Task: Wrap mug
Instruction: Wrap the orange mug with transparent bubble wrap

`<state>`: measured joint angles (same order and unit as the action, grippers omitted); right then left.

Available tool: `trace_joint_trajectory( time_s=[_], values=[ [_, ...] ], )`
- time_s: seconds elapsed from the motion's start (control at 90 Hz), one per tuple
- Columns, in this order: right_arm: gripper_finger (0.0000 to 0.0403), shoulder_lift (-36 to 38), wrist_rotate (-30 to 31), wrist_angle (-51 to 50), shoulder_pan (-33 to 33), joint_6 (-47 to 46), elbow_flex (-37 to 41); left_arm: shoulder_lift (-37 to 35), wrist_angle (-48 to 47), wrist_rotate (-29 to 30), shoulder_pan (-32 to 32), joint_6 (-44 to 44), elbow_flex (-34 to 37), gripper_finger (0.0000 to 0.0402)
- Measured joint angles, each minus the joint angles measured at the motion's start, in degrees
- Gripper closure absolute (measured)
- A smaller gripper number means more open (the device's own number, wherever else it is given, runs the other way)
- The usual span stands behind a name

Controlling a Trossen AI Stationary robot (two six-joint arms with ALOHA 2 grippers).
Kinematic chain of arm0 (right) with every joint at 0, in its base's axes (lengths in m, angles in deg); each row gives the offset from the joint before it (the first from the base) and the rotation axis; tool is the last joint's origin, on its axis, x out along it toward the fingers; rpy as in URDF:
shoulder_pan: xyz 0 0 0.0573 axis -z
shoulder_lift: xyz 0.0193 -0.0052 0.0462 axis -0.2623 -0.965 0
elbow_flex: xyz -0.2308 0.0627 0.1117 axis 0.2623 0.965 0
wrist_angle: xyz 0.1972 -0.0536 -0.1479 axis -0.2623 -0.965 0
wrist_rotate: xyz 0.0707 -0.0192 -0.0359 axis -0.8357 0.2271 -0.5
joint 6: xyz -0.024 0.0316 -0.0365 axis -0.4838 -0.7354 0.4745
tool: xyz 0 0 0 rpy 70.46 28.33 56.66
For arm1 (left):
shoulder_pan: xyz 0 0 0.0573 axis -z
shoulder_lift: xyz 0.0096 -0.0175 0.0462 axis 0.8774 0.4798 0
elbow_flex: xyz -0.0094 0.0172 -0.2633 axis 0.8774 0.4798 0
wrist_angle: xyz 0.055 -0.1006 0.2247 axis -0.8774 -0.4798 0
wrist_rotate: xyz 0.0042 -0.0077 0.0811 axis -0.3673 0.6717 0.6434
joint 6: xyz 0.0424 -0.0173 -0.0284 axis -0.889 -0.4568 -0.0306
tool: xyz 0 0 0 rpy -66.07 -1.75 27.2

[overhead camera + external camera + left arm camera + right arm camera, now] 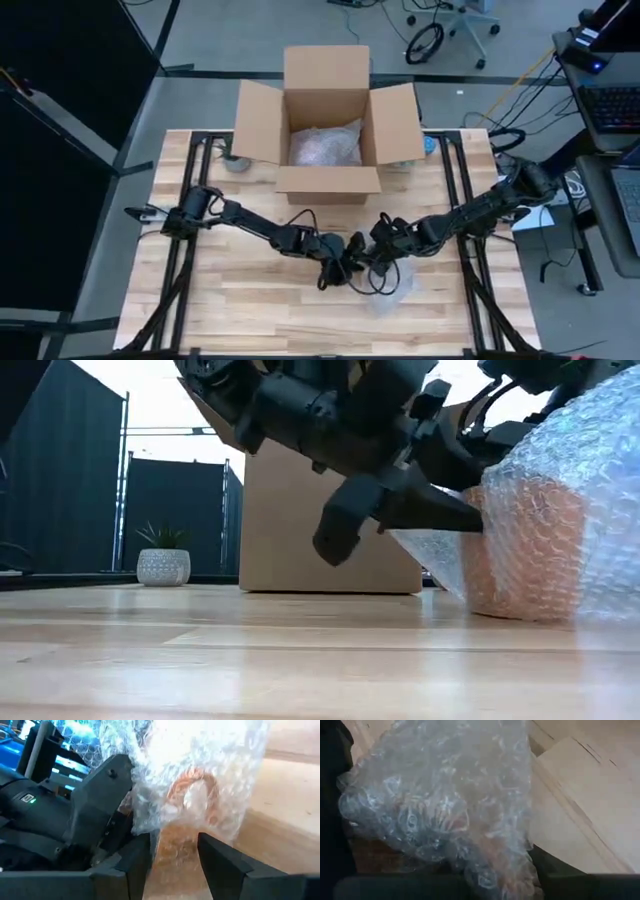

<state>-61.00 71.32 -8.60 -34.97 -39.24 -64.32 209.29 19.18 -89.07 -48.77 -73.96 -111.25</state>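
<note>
Centrally on the plank table (250,300), bubble-wrapped mug (545,550); left jaws released, right jaws' state unclear.

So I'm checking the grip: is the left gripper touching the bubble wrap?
Touching. In the left wrist view the left gripper has its open fingers either side of the bubble wrap, which presses against them.

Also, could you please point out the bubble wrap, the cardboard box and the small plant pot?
bubble wrap (560,530), low view, its bulging side.
cardboard box (328,185), high view, its front wall.
plant pot (164,567), low view, its patterned side.
</note>
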Motion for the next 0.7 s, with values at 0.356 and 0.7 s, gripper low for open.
trace_joint_trajectory(
  time_s=[0.356, 0.7],
  values=[
    [0.0265, 3.2, -6.4, 2.0, 2.1, 2.2, 0.5, 0.9, 0.9, -0.3, 0.1, 4.9, 0.2, 0.0252],
    [0.0228, 7.4, -4.2, 0.5, 2.3, 3.4, 0.2, 1.0, 1.6, -0.6, 0.2, 4.9, 0.3, 0.0252]
  ],
)
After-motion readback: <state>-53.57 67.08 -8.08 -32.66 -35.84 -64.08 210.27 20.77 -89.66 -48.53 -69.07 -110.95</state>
